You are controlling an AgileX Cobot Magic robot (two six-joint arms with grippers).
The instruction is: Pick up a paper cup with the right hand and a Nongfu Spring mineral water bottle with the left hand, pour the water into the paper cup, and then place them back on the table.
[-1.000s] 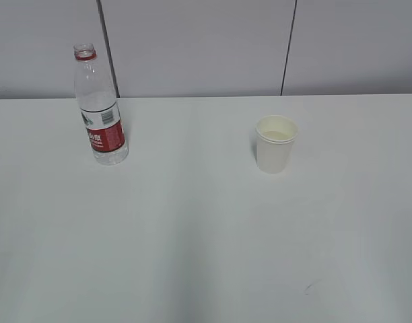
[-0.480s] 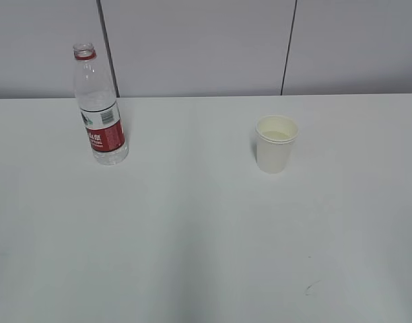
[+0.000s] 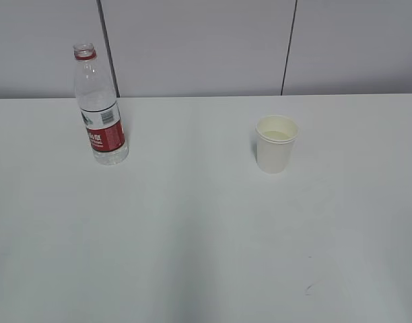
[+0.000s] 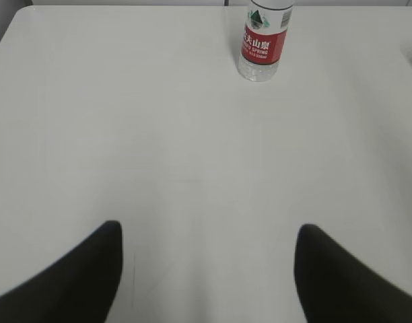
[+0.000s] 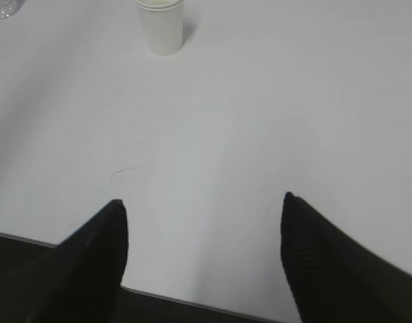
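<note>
The Nongfu Spring bottle (image 3: 100,108) stands upright and capless at the back left of the white table (image 3: 192,222); its lower part shows at the top of the left wrist view (image 4: 262,40). The white paper cup (image 3: 276,144) stands upright right of centre, with pale liquid inside; it also shows at the top of the right wrist view (image 5: 161,25). My left gripper (image 4: 207,232) is open and empty, far short of the bottle. My right gripper (image 5: 202,205) is open and empty over the table's near edge, far short of the cup. Neither arm shows in the exterior view.
A grey panelled wall (image 3: 206,47) runs behind the table. A small dark mark (image 3: 308,289) lies on the table at the front right. The table's front edge (image 5: 192,301) shows under my right gripper.
</note>
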